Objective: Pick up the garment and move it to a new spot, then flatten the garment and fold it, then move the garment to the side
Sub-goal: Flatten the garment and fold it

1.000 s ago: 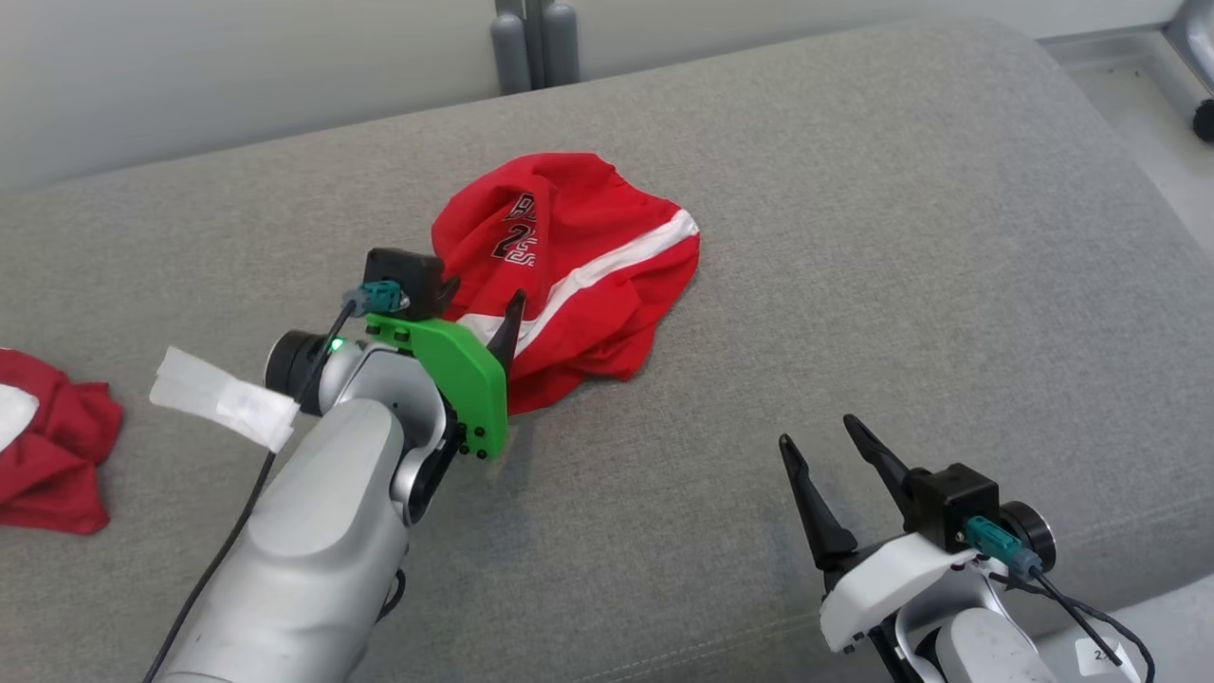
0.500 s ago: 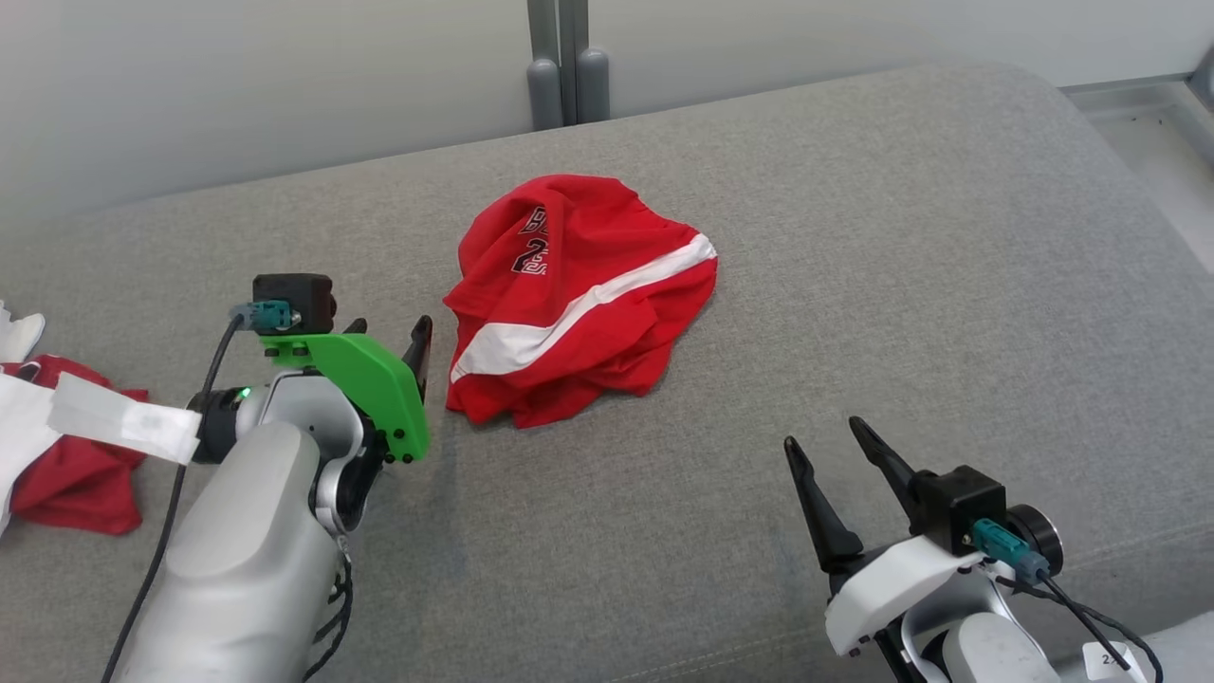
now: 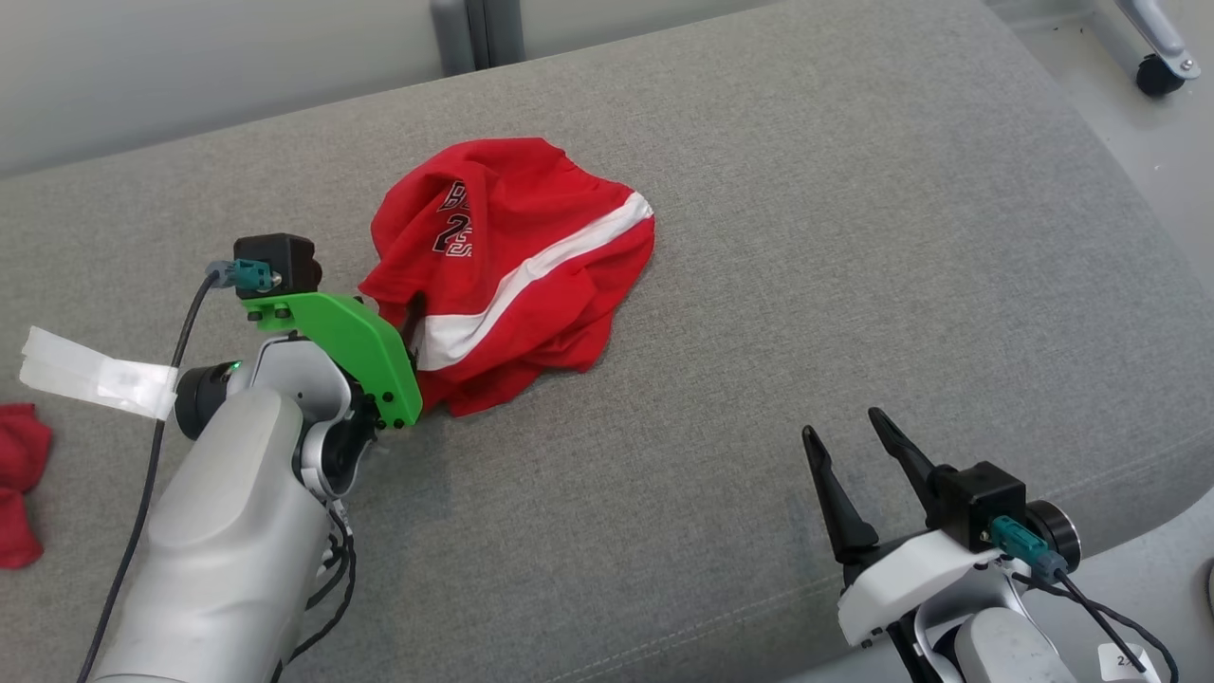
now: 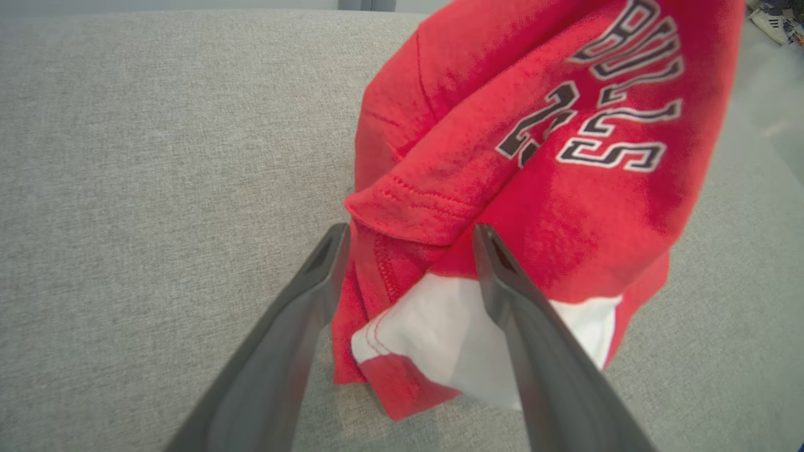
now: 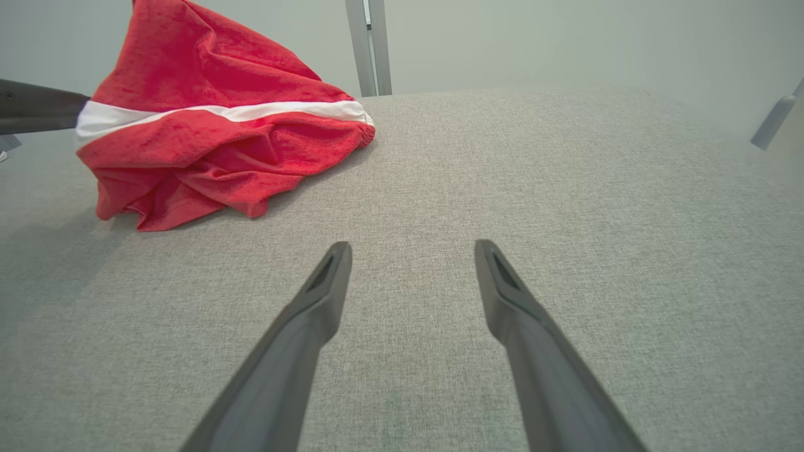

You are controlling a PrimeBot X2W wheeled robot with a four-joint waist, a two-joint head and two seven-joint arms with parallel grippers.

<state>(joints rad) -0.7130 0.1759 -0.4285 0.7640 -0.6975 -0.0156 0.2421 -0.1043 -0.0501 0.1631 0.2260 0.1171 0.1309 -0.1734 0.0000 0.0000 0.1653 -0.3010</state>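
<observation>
A crumpled red garment [image 3: 512, 256] with a white stripe and dark lettering lies on the grey cushion [image 3: 806, 237]. My left gripper [image 3: 408, 318] is at its near left edge, partly hidden behind the green wrist mount. In the left wrist view the left gripper [image 4: 408, 229] is open, its fingers standing on either side of a folded hem of the garment [image 4: 534, 157]. My right gripper [image 3: 844, 424] stands open and empty near the cushion's front right. In the right wrist view the right gripper [image 5: 412, 245] is over bare cushion, with the garment [image 5: 207, 144] far to its left.
Another red cloth [image 3: 14, 493] lies at the cushion's far left edge. A white tape tag [image 3: 95, 379] hangs off my left wrist. Beyond the cushion's right end is floor with a caster wheel [image 3: 1152, 76]. Grey posts [image 3: 474, 33] stand behind the cushion.
The head camera has shifted. My left gripper, apart from the garment's left edge half a second ago, now has its fingers around that edge. The right gripper has moved a little to the right.
</observation>
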